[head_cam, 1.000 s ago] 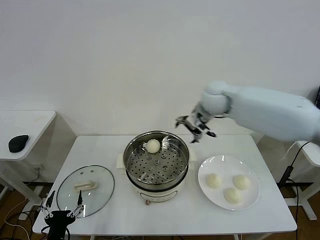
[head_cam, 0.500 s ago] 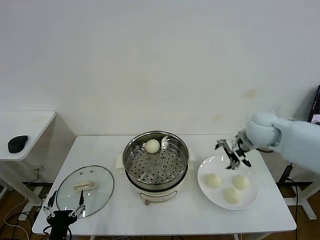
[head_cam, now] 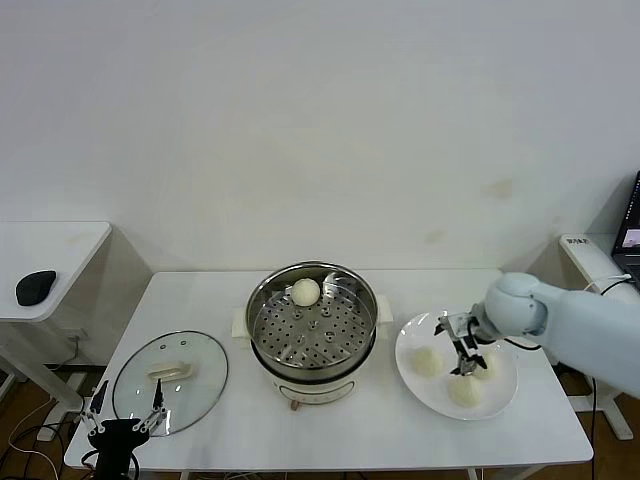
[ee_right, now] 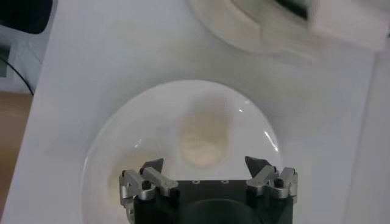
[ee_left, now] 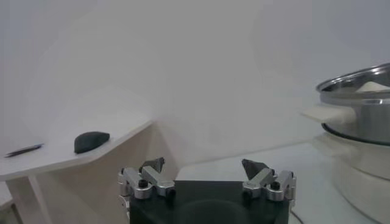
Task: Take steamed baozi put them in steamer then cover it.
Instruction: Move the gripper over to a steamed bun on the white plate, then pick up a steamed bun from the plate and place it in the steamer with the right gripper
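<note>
The steamer stands mid-table with one baozi on its perforated tray at the far side. Three baozi lie on a white plate to its right: one at the left, one at the front, one at the right partly behind my right gripper. My right gripper is open and empty, low over the plate. In the right wrist view it hovers above a baozi. The glass cover lies flat at the front left. My left gripper is open, parked above the table's front left edge.
A side table at the left carries a black mouse. The steamer's rim shows in the left wrist view. A laptop corner is at the far right.
My right gripper has swung from above the steamer's far right side rightward and down to just over the plate of baozi. The left arm has not moved.
</note>
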Controlling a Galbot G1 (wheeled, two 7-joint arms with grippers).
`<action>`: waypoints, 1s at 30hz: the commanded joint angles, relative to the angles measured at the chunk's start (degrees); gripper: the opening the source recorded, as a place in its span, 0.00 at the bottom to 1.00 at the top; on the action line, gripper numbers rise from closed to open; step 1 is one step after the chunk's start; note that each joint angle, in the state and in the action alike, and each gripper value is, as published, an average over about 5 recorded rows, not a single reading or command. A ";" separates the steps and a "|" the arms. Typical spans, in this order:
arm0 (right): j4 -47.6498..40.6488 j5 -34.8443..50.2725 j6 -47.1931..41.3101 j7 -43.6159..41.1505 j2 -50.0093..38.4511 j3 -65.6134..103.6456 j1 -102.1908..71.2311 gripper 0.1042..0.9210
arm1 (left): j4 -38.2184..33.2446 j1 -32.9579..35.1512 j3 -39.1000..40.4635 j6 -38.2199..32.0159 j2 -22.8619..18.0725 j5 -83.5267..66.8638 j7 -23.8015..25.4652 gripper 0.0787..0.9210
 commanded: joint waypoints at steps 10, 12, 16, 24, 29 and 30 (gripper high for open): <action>-9.52 -3.51 -1.29 2.19 7.60 7.69 -10.17 0.88 | 1.01 -0.98 -0.24 0.00 0.11 -0.41 0.04 0.88; -9.92 -3.44 -1.35 2.15 7.91 7.76 -10.11 0.86 | 1.11 -1.02 -0.24 -0.01 0.08 -0.41 0.04 0.88; -10.21 -3.18 -1.70 1.80 8.23 7.97 -10.16 0.80 | 1.22 -1.07 -0.26 -0.02 0.06 -0.43 0.04 0.88; -9.08 -2.89 -1.93 -0.16 6.87 8.03 -8.72 0.62 | 1.09 -1.08 -0.30 0.00 -0.01 -0.46 0.01 0.88; -7.04 -0.89 -1.76 -2.33 4.67 7.15 -3.08 0.57 | 0.96 -1.11 -0.30 0.02 0.10 -0.49 0.01 0.88; -6.36 -0.17 -1.76 -2.83 4.08 6.87 -1.55 0.56 | 0.92 -1.14 -0.31 0.03 0.14 -0.51 0.01 0.88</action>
